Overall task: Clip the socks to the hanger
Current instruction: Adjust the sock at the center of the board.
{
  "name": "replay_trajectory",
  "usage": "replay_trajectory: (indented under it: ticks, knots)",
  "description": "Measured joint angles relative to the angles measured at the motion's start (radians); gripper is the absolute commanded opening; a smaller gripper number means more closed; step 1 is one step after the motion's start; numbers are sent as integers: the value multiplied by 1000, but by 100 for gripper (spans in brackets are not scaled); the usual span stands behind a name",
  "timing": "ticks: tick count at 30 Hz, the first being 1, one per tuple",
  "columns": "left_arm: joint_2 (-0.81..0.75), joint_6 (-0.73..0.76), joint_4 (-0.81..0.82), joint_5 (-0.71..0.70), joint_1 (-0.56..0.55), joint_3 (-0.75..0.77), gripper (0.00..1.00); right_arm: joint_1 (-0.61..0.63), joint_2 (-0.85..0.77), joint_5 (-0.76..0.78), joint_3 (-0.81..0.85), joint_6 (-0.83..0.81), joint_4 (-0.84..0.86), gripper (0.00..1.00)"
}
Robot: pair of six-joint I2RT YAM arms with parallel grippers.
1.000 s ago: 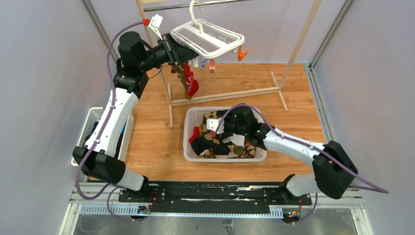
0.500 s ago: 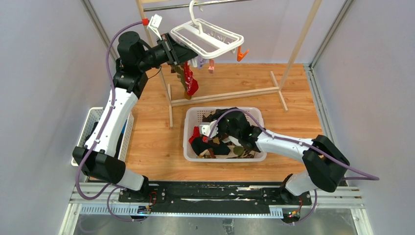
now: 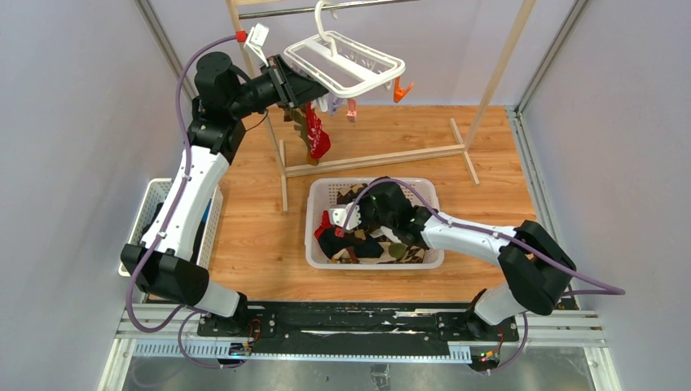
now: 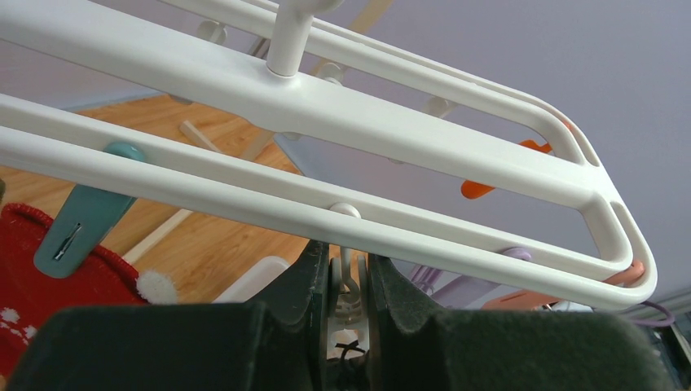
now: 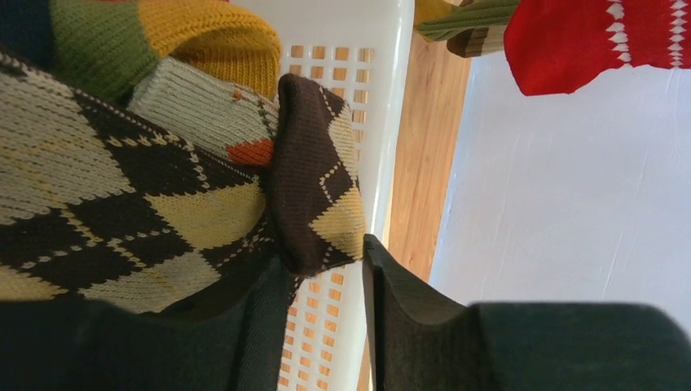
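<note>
Picking stage: left jaws clenched on hanger point(image 4: 391, 122) clip point(image 4: 348, 300), right jaws straddling argyle sock point(image 5: 314, 187) in basket point(image 5: 383, 98), grip unconfirmed; next requires closure, then lift.

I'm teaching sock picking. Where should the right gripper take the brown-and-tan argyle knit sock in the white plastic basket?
Probably by the folded end of the brown-and-tan argyle sock, which juts free of the pile beside the white basket wall. Come end-on, as the right gripper faces it, one finger each side: that flap is narrow and unburied.
</note>
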Motion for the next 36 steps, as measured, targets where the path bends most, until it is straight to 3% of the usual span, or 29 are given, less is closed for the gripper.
replay_trajectory:
  ticks: [4, 12, 17, 24, 31, 36]
  knots:
    - [0, 0, 0, 1, 4, 0, 0, 0, 25, -3, 8, 5, 3, 1]
    - [0, 0, -3, 2, 11, 0, 0, 0, 41, -55, 40, 57, -6, 0]
    - [0, 0, -7, 3, 13, 0, 0, -54, -27, -254, 93, 212, -63, 0]
    - [0, 0, -7, 6, 13, 0, 0, -175, -91, -589, 226, 545, -81, 0]
    - [0, -1, -7, 13, 13, 0, 0, -293, 80, -917, 531, 998, -166, 0]
    - [0, -2, -6, 15, 13, 0, 0, -354, 159, -978, 667, 1204, -311, 0]
